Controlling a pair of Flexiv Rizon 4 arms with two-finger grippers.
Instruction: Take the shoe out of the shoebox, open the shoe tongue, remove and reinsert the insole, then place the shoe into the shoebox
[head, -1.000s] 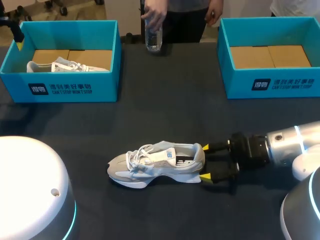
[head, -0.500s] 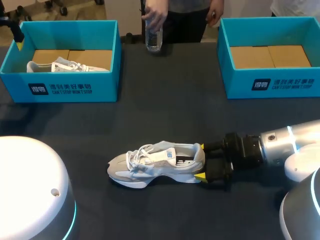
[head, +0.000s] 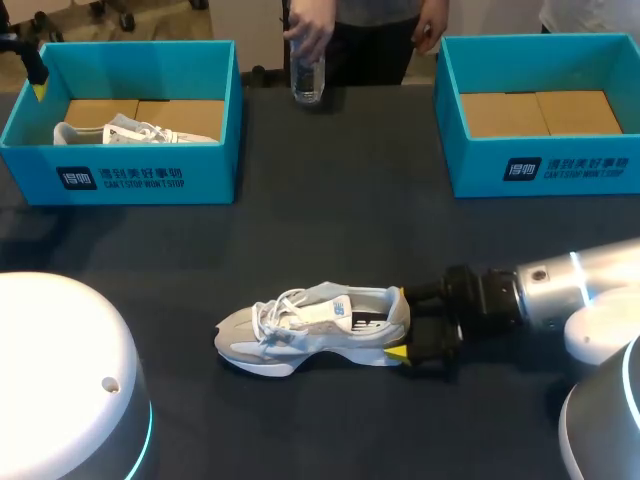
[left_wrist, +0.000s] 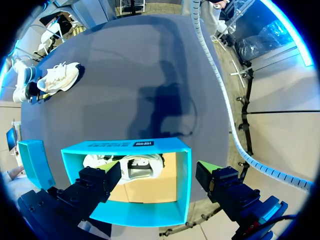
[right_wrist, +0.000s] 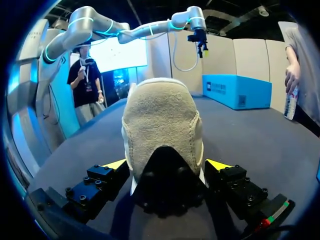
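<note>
- One grey-and-white shoe (head: 315, 330) stands on its sole on the dark table (head: 340, 220), near the front edge, toe toward the robot's left, outside both boxes
- Right gripper (head: 401, 323) sits low over the table at the shoe's heel, jaws spread wide, a yellow tip just beside each flank; in the right wrist view the heel fills the gap between the fingers (right_wrist: 100, 187)
- Farther back on the robot's left, the left box (head: 150, 175), blue, holds a second shoe (head: 130, 130) lying along its near wall
- Left gripper (left_wrist: 157, 171) hangs above that box, jaws wide and holding nothing
- Right box (head: 540, 165), also blue, stands at the far right, showing its cardboard floor
- At the table's far edge, between the boxes, a person's hand (head: 305, 35) grips a clear bottle (head: 308, 80)
</note>
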